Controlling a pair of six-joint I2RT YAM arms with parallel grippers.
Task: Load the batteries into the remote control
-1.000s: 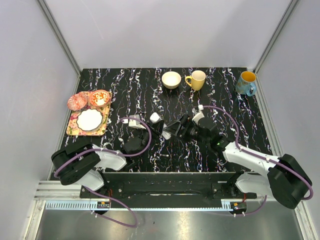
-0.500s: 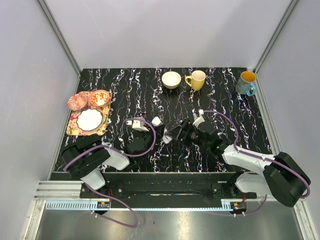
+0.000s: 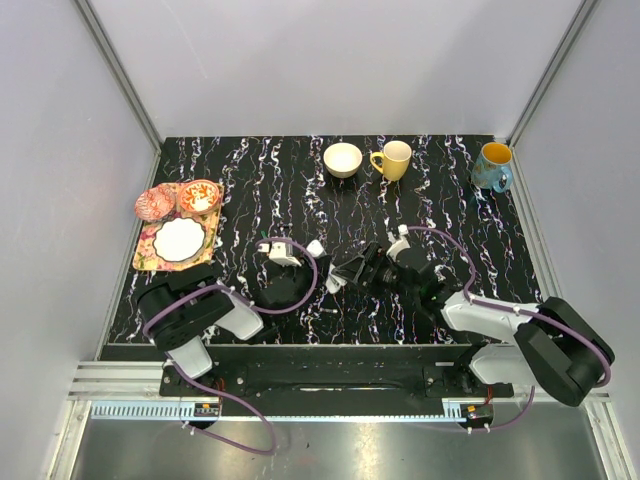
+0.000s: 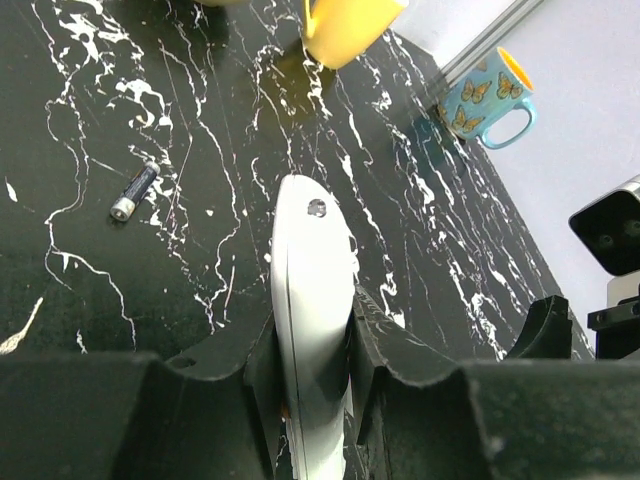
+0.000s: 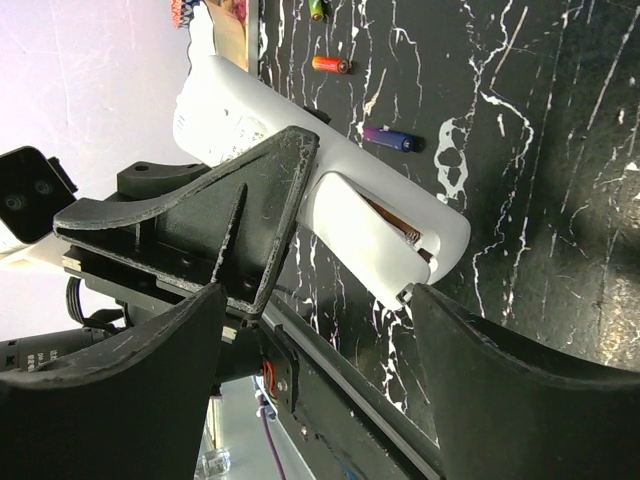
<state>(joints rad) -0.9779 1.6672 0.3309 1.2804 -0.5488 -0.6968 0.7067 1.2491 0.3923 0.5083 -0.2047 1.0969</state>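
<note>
Our left gripper (image 4: 312, 335) is clamped tight on the slim white plastic remote control (image 4: 310, 240), presenting its open battery bay (image 5: 385, 225) to our right gripper (image 5: 318, 330), jaws wide and empty. The small red-orange cylindrical battery (image 5: 330, 64) and the bluish red-ended battery (image 5: 388, 138) lie loose on the black marbled table (image 5: 550, 100) beyond, so we'd fetch one next.

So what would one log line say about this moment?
left gripper: shut on remote | right gripper: open, empty, near remote's open bay | batteries: loose on table
</note>
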